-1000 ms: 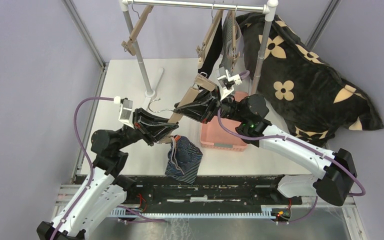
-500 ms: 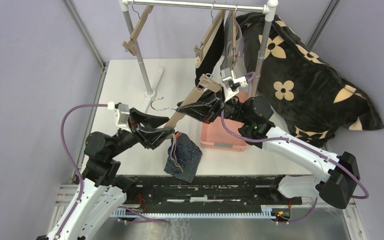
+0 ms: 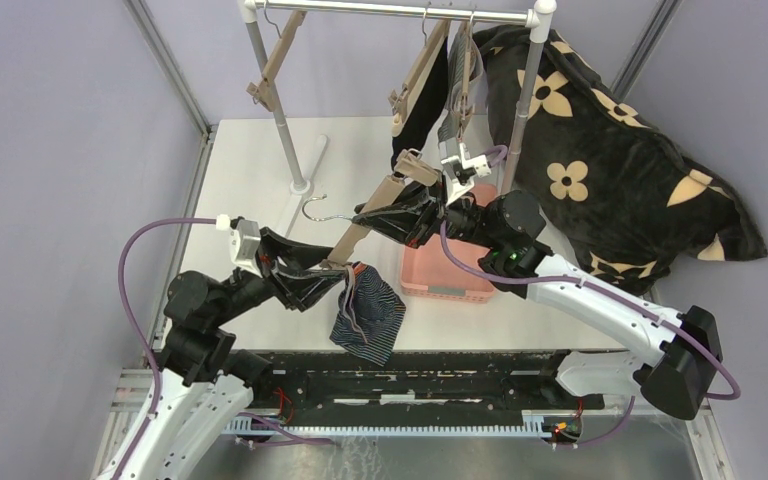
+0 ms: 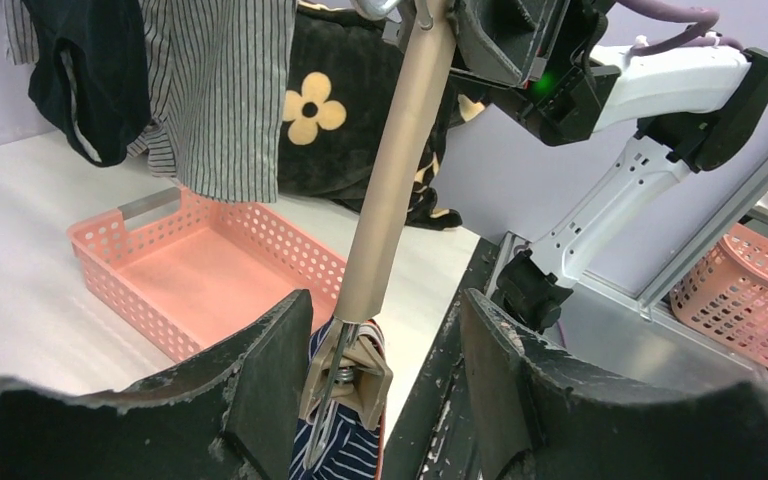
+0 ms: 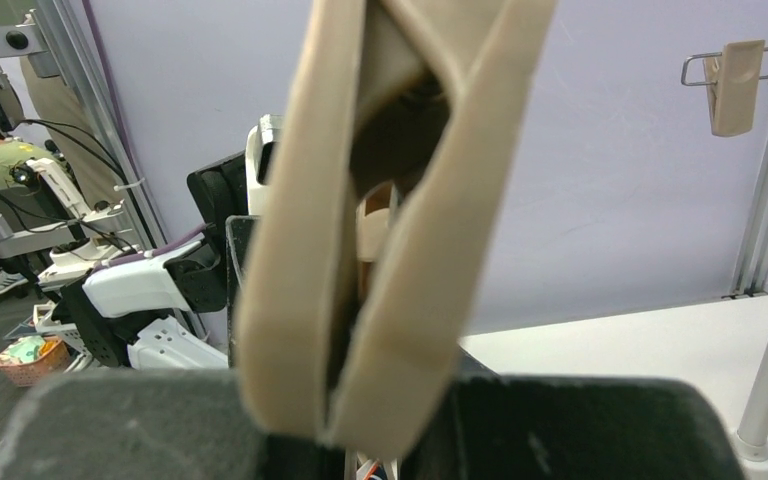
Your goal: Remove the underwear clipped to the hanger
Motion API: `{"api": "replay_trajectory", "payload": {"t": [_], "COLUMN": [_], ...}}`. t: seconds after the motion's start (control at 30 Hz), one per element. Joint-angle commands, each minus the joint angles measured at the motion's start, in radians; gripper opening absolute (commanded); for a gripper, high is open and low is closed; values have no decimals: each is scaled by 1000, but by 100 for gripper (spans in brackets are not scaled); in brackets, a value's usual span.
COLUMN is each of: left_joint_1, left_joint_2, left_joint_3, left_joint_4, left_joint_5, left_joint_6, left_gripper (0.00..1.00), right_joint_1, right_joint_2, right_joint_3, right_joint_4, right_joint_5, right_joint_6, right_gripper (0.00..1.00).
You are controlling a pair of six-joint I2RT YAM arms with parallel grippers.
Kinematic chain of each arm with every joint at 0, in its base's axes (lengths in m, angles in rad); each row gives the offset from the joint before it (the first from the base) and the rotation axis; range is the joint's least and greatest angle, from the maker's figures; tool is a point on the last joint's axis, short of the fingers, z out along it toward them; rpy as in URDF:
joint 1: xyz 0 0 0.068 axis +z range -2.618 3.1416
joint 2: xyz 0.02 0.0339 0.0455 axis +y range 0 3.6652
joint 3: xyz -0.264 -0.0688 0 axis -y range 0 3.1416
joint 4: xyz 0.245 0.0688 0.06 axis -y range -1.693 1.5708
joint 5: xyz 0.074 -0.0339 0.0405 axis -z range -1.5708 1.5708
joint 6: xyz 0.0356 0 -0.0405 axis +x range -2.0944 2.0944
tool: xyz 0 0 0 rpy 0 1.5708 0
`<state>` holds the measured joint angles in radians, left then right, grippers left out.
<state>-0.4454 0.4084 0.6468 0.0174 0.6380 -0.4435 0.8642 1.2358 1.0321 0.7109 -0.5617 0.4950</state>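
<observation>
My right gripper [image 3: 400,216] is shut on a beige clip hanger [image 3: 375,215] and holds it tilted above the table; in the right wrist view the hanger [image 5: 390,220] fills the space between the jaws [image 5: 360,405]. The navy striped underwear [image 3: 368,312] hangs from the hanger's lower clip [image 4: 352,372]. My left gripper [image 3: 336,280] is open, with its fingers [image 4: 260,385] on either side of that clip [image 4: 380,375], not pressing it. The black underwear [image 3: 423,95] and the grey-and-white striped underwear [image 3: 457,95] hang clipped on the rack.
A pink basket [image 3: 440,272] sits on the table under the right arm. The rack's rail [image 3: 390,10] and posts [image 3: 278,120] stand at the back, with an empty hanger [image 3: 275,65]. A black flower-print cushion [image 3: 610,170] lies at the right.
My left gripper has moved a little left and nearer, opening around the lower clip. The right gripper held the hanger still.
</observation>
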Motion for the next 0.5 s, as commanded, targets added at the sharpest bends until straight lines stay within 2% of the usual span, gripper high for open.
{"api": "replay_trajectory", "payload": {"t": [0.0, 0.3, 0.37, 0.47], "left_joint_1": [-3, -3, -2, -2], "left_joint_2": [-14, 5, 11, 15], "left_joint_3": [8, -7, -6, -1], "left_joint_4": [-53, -35, -36, -44], "left_joint_5": [-5, -33, -32, -19], "left_joint_6": [60, 69, 76, 94], "left_gripper": [62, 57, 51, 32], "right_joint_1": [7, 6, 8, 7], "right_joint_2": [-33, 4, 12, 18], "right_joint_3": [54, 74, 81, 89], "right_joint_4": [41, 119, 124, 123], "right_joint_5": [51, 81, 84, 87], "right_joint_6": [-34, -8, -4, -7], "right_gripper": [1, 1, 1, 1]}}
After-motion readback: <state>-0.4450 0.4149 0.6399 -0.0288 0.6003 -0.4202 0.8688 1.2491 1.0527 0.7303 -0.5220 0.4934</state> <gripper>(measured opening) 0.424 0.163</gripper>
